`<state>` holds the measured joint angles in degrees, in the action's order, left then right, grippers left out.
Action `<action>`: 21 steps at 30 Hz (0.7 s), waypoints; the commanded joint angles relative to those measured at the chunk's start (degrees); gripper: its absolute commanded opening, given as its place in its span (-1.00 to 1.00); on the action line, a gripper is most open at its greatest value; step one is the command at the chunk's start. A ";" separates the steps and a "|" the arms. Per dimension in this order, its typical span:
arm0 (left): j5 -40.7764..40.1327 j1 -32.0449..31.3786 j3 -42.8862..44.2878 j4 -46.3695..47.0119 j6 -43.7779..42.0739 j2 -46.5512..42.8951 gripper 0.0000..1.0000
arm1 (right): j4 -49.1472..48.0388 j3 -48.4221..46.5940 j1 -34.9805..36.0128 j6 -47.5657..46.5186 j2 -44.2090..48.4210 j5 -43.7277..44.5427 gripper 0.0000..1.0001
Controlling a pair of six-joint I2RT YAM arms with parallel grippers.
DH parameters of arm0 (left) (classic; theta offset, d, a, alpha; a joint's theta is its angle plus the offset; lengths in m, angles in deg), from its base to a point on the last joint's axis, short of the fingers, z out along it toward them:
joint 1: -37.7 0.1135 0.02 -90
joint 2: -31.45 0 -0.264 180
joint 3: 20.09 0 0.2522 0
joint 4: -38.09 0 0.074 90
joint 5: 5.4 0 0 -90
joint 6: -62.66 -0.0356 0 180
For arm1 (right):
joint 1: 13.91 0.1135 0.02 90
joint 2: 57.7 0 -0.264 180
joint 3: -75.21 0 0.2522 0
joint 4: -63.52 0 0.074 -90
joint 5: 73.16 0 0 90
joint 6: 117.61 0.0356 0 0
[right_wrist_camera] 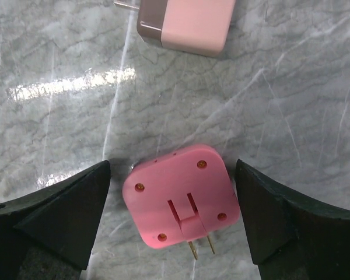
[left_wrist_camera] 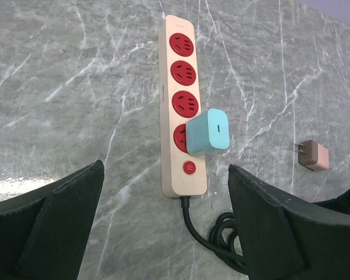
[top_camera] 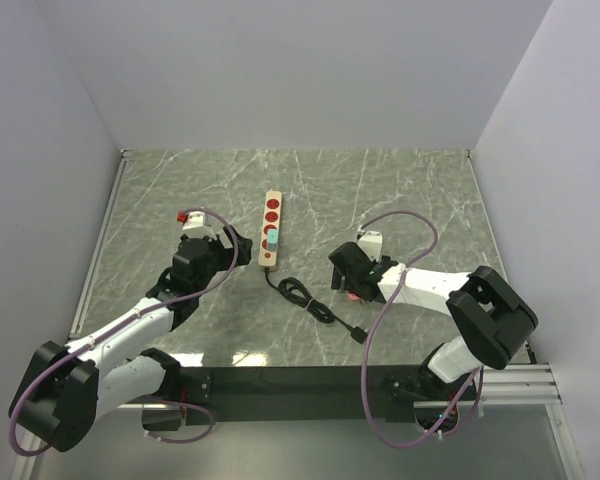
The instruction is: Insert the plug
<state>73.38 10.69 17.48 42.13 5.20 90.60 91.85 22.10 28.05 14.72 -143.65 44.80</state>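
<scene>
A beige power strip [top_camera: 271, 228] with red sockets lies mid-table, and in the left wrist view [left_wrist_camera: 181, 105] a teal plug [left_wrist_camera: 208, 132] sits in its nearest socket, above the red switch. My left gripper [left_wrist_camera: 165, 169] is open and empty, just short of the strip's cable end. A pink flat plug [right_wrist_camera: 181, 198] lies on the table, prong face up, with two brass prongs pointing toward the camera. My right gripper [right_wrist_camera: 172, 166] is open, one finger on each side of the pink plug and close to it. In the top view the right gripper [top_camera: 346, 280] hovers right of the strip.
A small pink-and-brown charger [right_wrist_camera: 186, 23] lies just beyond the pink plug; it also shows in the left wrist view [left_wrist_camera: 314, 156]. The strip's black cable [top_camera: 300, 293] coils between the arms and ends in a plug [top_camera: 358, 335]. A small red part sits on the left arm's wrist.
</scene>
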 commanded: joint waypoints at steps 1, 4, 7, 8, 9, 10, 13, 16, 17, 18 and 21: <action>0.15 -0.42 1.41 2.24 -1.07 0.35 0.85 | -1.30 -0.73 -0.65 -0.84 -0.97 -1.77 0.85; -0.11 -0.51 1.50 2.06 -1.16 0.70 0.86 | -1.30 -0.20 -0.65 -1.46 -0.53 -2.30 0.72; -0.03 -0.68 1.76 1.97 -1.07 0.96 0.85 | 0.11 -0.46 -0.65 -1.63 -0.18 -2.48 0.52; 0.15 -0.68 1.68 2.06 -1.16 0.96 0.85 | 0.28 -0.46 -0.65 -2.07 -0.09 -3.35 0.37; 0.24 -0.86 1.68 2.23 -1.24 0.96 0.85 | 0.37 -0.64 -0.65 -2.07 -0.01 -3.62 0.26; 0.41 -1.03 1.68 2.41 -1.68 0.87 0.85 | 0.90 -0.72 -0.56 -2.33 0.00 -3.97 -0.04; 0.76 -2.78 0.80 4.69 -3.09 0.00 0.83 | 0.29 -1.43 -0.65 -2.60 -0.09 -5.29 -0.43; 1.38 -4.63 -0.08 6.89 -4.58 -1.32 0.83 | -0.33 -4.22 -0.64 -3.82 -1.32 -7.04 -1.00; 1.73 -5.07 -0.26 7.24 -4.93 -1.50 0.83 | -0.33 -5.11 -0.65 -4.18 -1.67 -7.40 -1.00; 2.08 -5.68 -0.35 7.94 -5.46 -1.85 0.83 | -0.59 -5.99 -0.65 -4.53 -1.94 -8.18 -1.00; 4.71 -7.09 -0.78 10.48 -6.86 -1.76 0.82 | -1.12 -9.24 -0.56 -5.58 -2.64 -9.15 -1.00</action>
<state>75.06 4.90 17.28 46.72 1.15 89.97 91.87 17.27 27.68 10.61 -146.23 37.57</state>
